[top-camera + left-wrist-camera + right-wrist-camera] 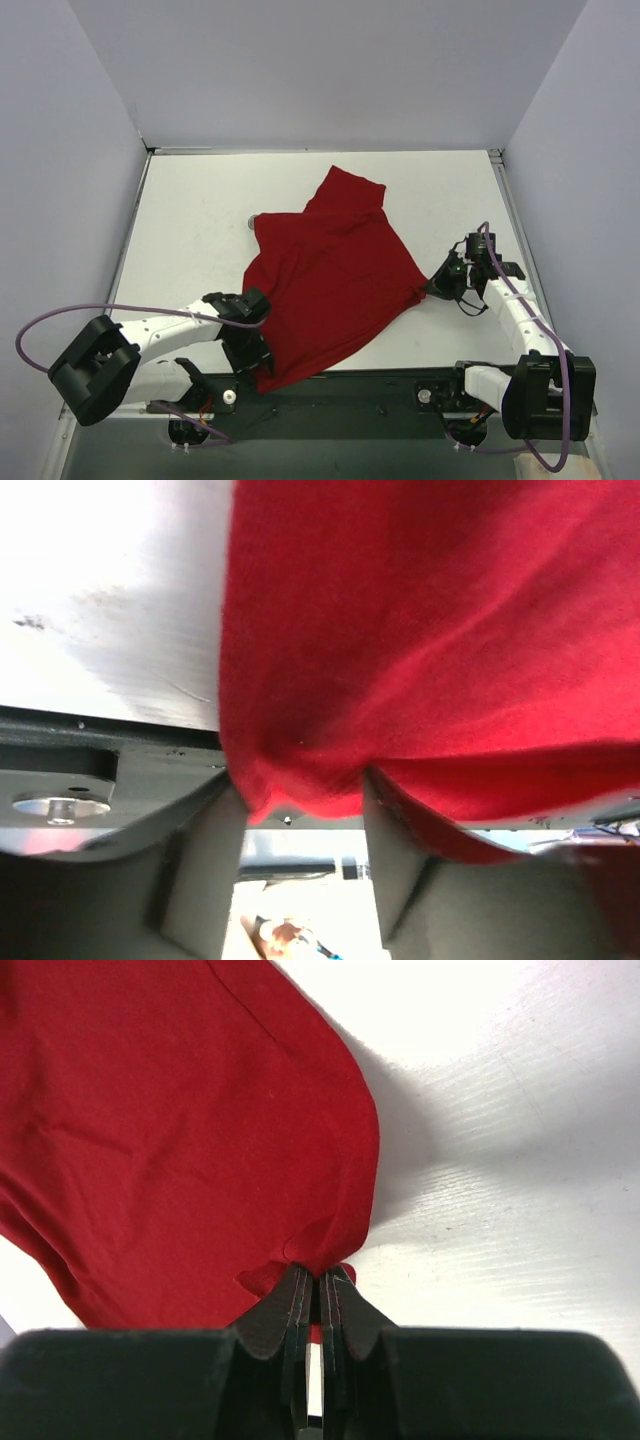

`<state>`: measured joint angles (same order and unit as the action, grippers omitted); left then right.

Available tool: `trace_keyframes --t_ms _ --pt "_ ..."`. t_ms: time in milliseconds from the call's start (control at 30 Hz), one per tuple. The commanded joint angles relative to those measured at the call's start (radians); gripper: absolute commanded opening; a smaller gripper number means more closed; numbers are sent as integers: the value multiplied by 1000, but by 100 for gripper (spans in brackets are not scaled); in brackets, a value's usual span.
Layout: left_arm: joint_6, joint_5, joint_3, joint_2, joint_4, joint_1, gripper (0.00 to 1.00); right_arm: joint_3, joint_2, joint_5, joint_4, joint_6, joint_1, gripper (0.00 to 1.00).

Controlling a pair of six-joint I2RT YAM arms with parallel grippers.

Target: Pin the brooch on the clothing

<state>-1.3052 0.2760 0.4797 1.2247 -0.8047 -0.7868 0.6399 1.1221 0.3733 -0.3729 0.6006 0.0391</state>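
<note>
Red shirt [335,270] lies on the white table [200,210], middle to near-left, in one crumpled sheet. Its long axis runs on a diagonal from the near-left corner up to a narrow peak at the far side, leaning slightly right. The near-left corner spills past the table's front edge onto the dark base strip [400,385]. A second point of cloth pulls out to the right.

Cloth is plain red and matte, with soft creases fanning toward the corners at both grippers. Which end is the neck cannot be told.

Left gripper [303,792] is at the near-left corner. A bunched fold sits between its fingers [205,870], touching both, but is not yet clamped.

Right gripper [320,1278] is at the right-hand point. Its jaws are pressed together on a small tuck of the hem, and the cloth rises off the table there.

A small grey speck [252,222] sits just beside the shirt's far-left corner, too small to identify.
</note>
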Motion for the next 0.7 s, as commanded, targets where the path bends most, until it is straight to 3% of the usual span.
trace_keyframes --t_ms 0,100,133,267,400,433,533,567,667 --pt "-39 -63 -59 61 199 -28 40 3 2 19 -6 -5 4 0" --pt "-31 -64 -61 64 226 -26 16 1 4 26 -4 -7 5 0" --pt "-25 -57 -62 64 236 -25 0 4 7 27 -4 -7 5 0" --pt "33 -104 9 32 159 -6 0 21 7 55 2 -15 4 0" --pt "182 -204 198 -48 56 136 0 85 15 93 23 -19 1 0" --pt "217 -219 244 -63 50 215 0 107 16 101 34 -19 -1 0" --pt "354 -268 475 -108 47 328 0 233 15 128 45 -1 -13 0" --pt "416 -315 617 -108 53 342 0 274 7 137 51 4 -24 0" --pt "554 -362 807 -114 114 348 0 426 -33 148 86 25 -62 0"
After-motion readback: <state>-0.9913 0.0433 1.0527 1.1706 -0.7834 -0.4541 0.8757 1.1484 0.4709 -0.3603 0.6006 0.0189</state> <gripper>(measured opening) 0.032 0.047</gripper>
